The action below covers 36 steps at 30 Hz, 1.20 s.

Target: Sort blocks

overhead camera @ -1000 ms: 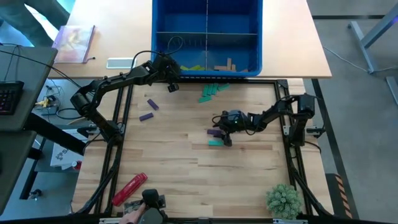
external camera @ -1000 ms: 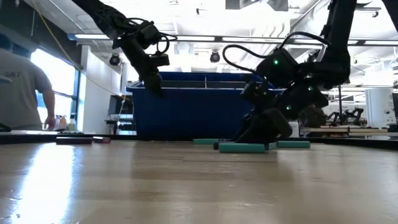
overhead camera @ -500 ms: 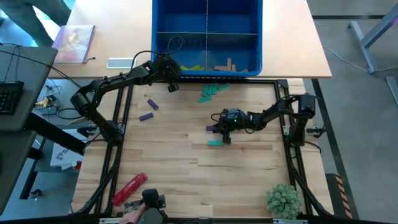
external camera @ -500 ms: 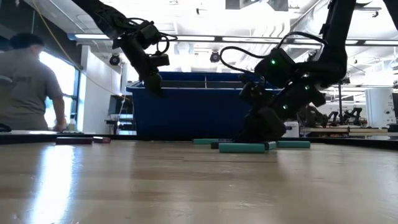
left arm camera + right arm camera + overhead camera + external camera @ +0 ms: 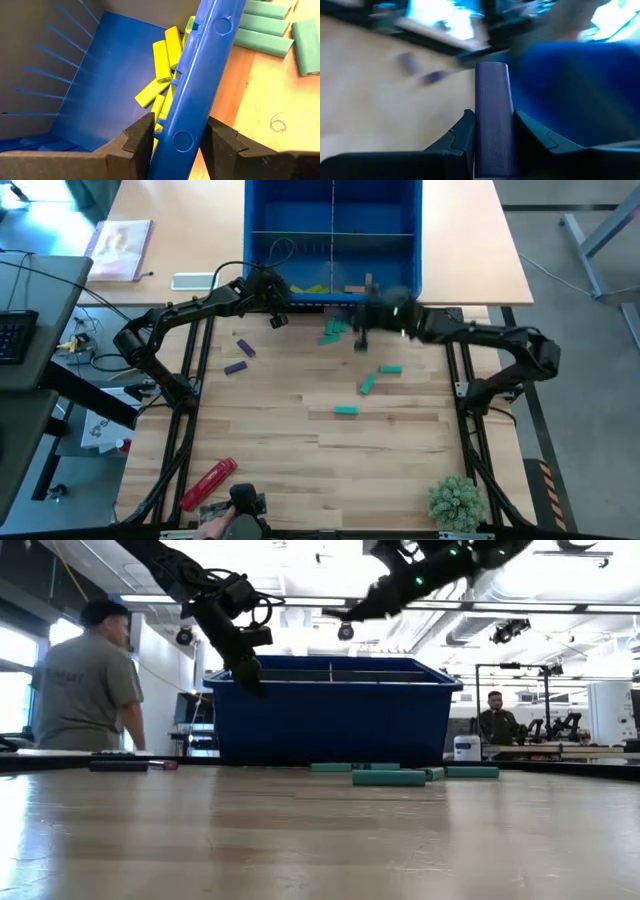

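Observation:
The blue bin (image 5: 333, 240) stands at the table's far edge. Lime blocks (image 5: 162, 60) and tan blocks (image 5: 360, 285) lie in its near compartments. My left gripper (image 5: 177, 135) is on the bin's near wall at its left end. My right gripper (image 5: 493, 120) hangs high in front of the bin (image 5: 362, 330), shut on a purple block (image 5: 492, 100). Teal blocks lie flat on the table: a heap by the bin (image 5: 335, 328) and three loose ones (image 5: 368, 384). Two purple blocks (image 5: 240, 357) lie on the table's left. My left gripper has the bin's near wall at its rim (image 5: 187, 125), one finger inside the bin and one outside. It slants down from the table's near left. The bin stands on the table. My right gripper pinches the purple block by its two long sides (image 5: 479, 130) between its two fingers. The block lies along the fingers and juts out past their tips. It is lifted clear of the table.
A red cylindrical tool (image 5: 208, 483) lies at the near left and a small plant (image 5: 455, 502) at the near right. A book (image 5: 118, 250) lies beyond the frame's far left. A person (image 5: 90, 680) stands behind the table on the left.
My right gripper has risen steeply from the table's middle and gone toward the far edge and the bin. It has carried the purple block off the table and rolled as it went. The teal blocks where it stood now lie uncovered. The person in the room has walked right.

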{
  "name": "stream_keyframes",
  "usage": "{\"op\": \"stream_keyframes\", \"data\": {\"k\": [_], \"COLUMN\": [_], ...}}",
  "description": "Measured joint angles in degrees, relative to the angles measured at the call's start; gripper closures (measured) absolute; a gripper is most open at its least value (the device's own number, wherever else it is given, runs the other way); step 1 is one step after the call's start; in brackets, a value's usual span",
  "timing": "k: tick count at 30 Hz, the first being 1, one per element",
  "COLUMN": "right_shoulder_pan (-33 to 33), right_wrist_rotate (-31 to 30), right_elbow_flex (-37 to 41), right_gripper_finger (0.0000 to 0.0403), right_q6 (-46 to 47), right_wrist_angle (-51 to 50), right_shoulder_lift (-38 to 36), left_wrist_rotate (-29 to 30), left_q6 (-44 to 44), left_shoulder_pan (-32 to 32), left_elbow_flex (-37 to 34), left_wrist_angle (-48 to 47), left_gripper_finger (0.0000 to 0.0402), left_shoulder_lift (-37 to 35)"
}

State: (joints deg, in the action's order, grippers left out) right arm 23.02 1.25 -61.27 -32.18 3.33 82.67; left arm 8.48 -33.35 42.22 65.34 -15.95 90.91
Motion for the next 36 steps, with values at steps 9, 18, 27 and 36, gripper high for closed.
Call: {"op": "stream_keyframes", "data": {"k": [9,18,27,36], "right_shoulder_pan": [17.0,29.8,35.5,32.4], "right_wrist_rotate": [-0.8,0.5,0.8,20.5], "right_elbow_flex": [-24.1,-50.1,-68.6,-71.4], "right_gripper_finger": [0.0318,0.0318,0.0181,0.0140], "right_q6": [-2.3,5.7,21.3,9.8], "right_wrist_angle": [1.2,-0.6,-16.1,-33.4], "right_shoulder_lift": [9.6,32.4,47.0,39.3], "left_wrist_rotate": [-0.9,-0.8,-0.2,-0.3], "left_q6": [0.2,0.2,-2.0,-2.3], "left_shoulder_pan": [0.0,0.0,0.0,0.0], "left_elbow_flex": [0.0,0.0,0.0,0.0], "left_wrist_angle": [0.4,0.6,0.5,0.6], "left_gripper_finger": [0.0277,0.0277,0.0277,0.0277], "left_shoulder_lift": [0.1,0.2,0.2,0.2]}}
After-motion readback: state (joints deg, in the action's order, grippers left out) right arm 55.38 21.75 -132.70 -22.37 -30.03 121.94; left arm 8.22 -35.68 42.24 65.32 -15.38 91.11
